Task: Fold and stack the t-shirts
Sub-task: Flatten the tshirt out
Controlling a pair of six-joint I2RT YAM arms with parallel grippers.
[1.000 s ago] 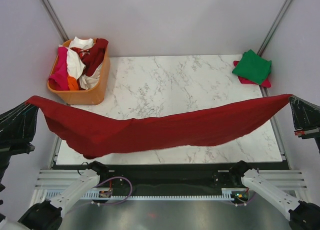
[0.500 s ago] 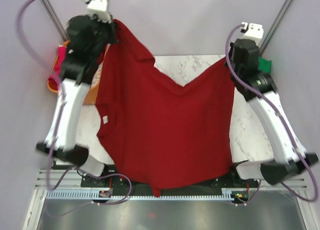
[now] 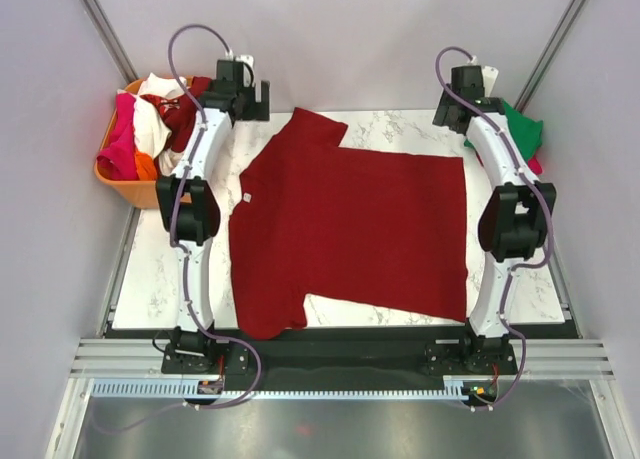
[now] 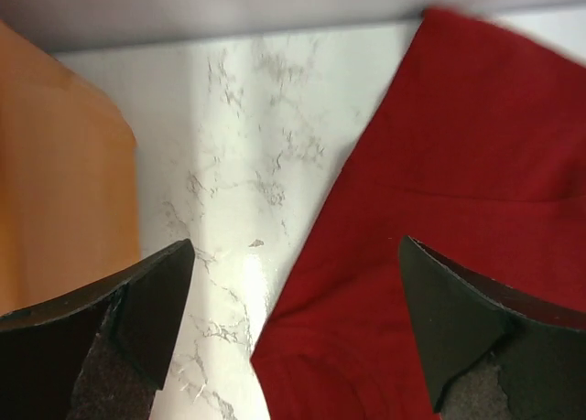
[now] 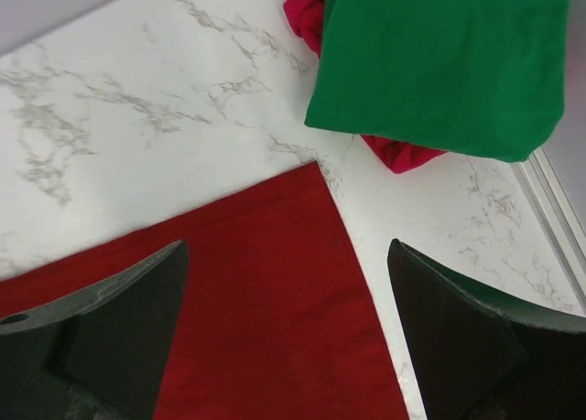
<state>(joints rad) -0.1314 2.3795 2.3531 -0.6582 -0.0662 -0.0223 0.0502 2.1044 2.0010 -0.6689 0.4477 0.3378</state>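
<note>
Dark red cloth t-shirt lies spread flat on the marble bench, ready for folding, far corners just beneath my left claw and right claw, both gaping empty.

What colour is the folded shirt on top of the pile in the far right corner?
Green shirt, over a pink-red one; clearest from the right wrist.
</note>
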